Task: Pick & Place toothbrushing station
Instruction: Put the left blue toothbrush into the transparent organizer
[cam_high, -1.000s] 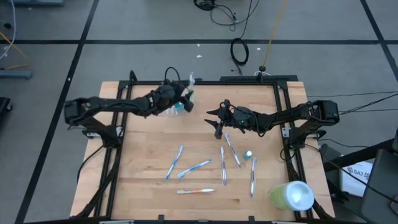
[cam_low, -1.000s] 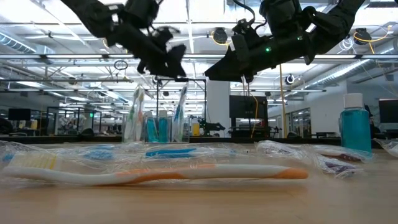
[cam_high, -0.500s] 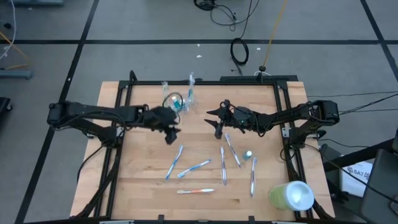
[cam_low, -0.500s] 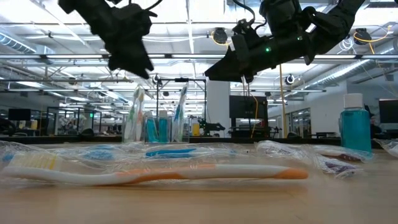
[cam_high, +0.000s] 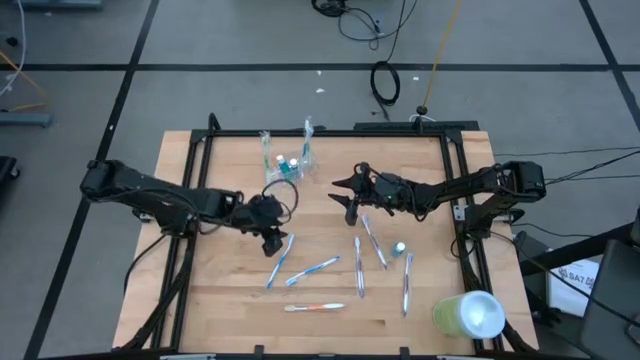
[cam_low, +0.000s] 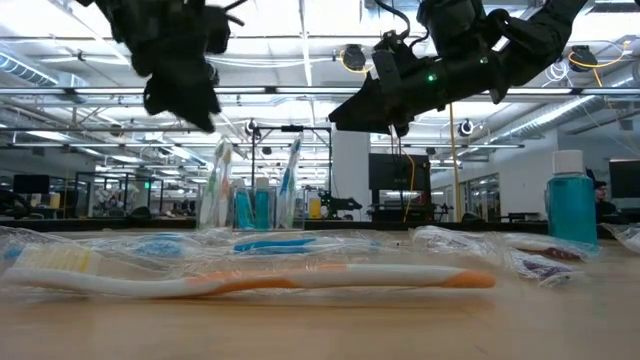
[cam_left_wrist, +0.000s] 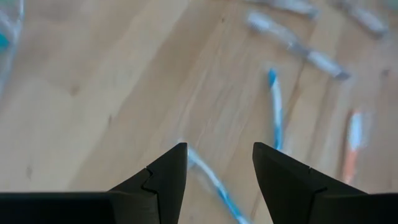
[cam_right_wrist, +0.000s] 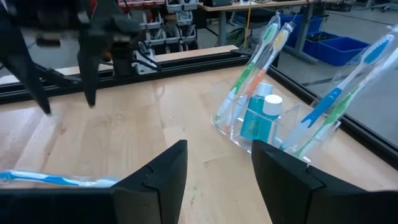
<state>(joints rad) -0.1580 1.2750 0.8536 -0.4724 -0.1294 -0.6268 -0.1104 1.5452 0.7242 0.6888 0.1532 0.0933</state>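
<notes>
High view: I read the clear cup (cam_high: 285, 163) standing near the far edge of the wooden counter (cam_high: 220, 290), with upright toothbrushes and small blue tubes in it. Left gripper (cam_high: 272, 243) hangs just nearer than the cup, over the upper end of a blue toothbrush (cam_high: 280, 260) lying flat. Right gripper (cam_high: 346, 198) sits off to the cup's right, above the counter, holding nothing. More loose brushes lie on the near side of the cup; an orange-and-white toothbrush (cam_high: 315, 307) lies closest to the front edge. A lime-green cylinder (cam_high: 467, 314) rests at the front right corner.

Low view: cup (cam_low: 252, 208) stands in the middle distance; both arms hang above it, off the counter. Orange-and-white brush (cam_low: 250, 281) lies across the foreground.

Left wrist view: jaws parted, nothing between them; the blue brush (cam_left_wrist: 213, 179) runs under the gap. Picture is blurred.

Right wrist view: jaws parted and empty, pointed toward the cup (cam_right_wrist: 277, 124), which holds green, orange and blue brushes plus white-capped tubes.
</notes>
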